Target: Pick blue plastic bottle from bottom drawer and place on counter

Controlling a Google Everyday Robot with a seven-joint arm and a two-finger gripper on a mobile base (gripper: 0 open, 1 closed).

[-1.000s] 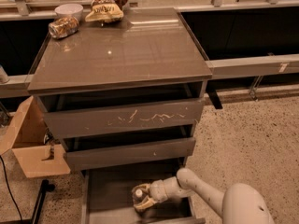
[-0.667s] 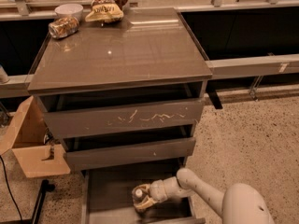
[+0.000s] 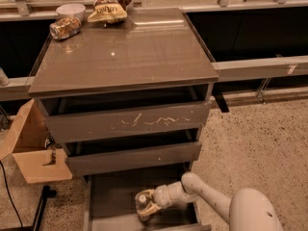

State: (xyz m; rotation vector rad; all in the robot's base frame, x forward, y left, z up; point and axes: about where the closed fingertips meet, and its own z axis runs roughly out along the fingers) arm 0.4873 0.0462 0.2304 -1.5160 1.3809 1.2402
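Observation:
The bottom drawer is pulled out, showing its flat grey floor. My gripper reaches into it from the right, low over the floor near the drawer's front. The blue plastic bottle shows only as a small pale shape with a whitish cap right at the gripper's tip, mostly hidden by it. I cannot make out whether the bottle is held. Above the drawers lies the glossy grey-brown counter.
At the counter's back left stand a crushed can, a white bowl and a snack bag. The scratched top drawer and the middle drawer overhang the gripper. A cardboard box stands left; speckled floor lies right.

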